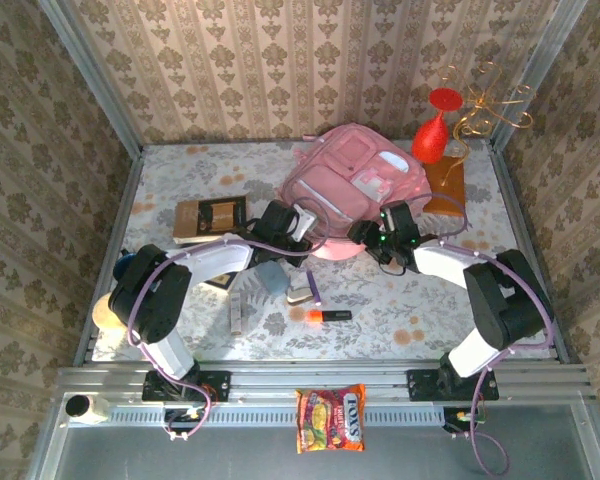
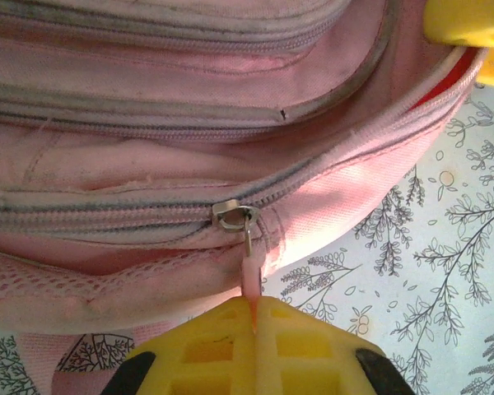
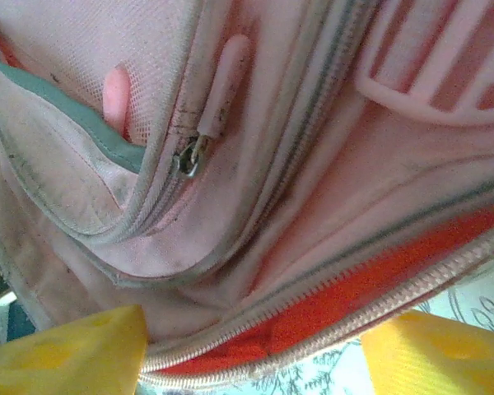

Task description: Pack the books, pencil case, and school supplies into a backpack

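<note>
The pink backpack [image 1: 355,175] lies at the back of the table. My left gripper [image 2: 253,317] is shut on the pink zip pull [image 2: 252,280] of a pocket slider at the backpack's near edge [image 2: 230,123]; from above it sits at the bag's near left [image 1: 302,232]. My right gripper [image 3: 251,362] is open, its yellow fingers [image 3: 66,354] standing either side of the opened zip with orange-red lining [image 3: 354,288]. A brown book [image 1: 210,215], the grey-blue pencil case [image 1: 273,277], an orange-and-black marker [image 1: 327,316] and a pale stick [image 1: 236,312] lie on the table.
A red vase [image 1: 432,130], a gold wire ornament [image 1: 490,105] and an orange-brown slab [image 1: 445,185] stand right of the backpack. An orange snack packet [image 1: 330,418] lies on the front rail. Patterned walls close in three sides.
</note>
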